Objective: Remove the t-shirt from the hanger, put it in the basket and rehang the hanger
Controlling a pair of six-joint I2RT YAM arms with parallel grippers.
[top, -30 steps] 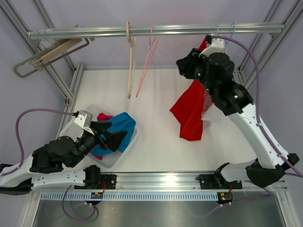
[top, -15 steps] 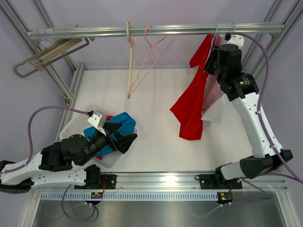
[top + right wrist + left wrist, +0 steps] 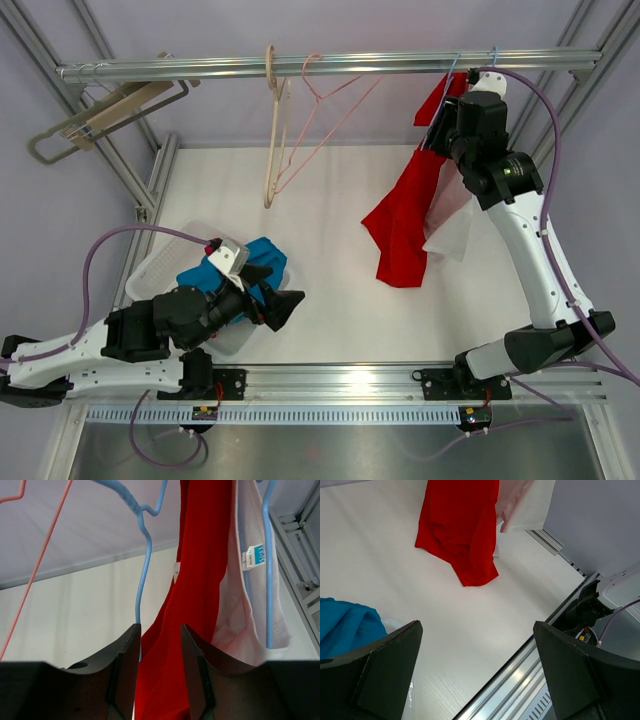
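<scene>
The red t-shirt hangs from a blue hanger on the rail at the right. It also shows in the left wrist view. My right gripper is up by the shirt's top. In the right wrist view its jaws stand narrowly apart, with the red cloth filling the gap. The blue hanger wire drops behind the left finger. My left gripper is open and empty, well above the table near the bin; it points nearly level.
A white-pink shirt on a second blue hanger hangs right of the red one. A pink wire hanger and a wooden hanger hang mid-rail. A clear bin at the left holds a blue shirt.
My right arm moved right and a little down by the blue hanger; the shirt's top shifted right and its hem rose. My left gripper moved right.
</scene>
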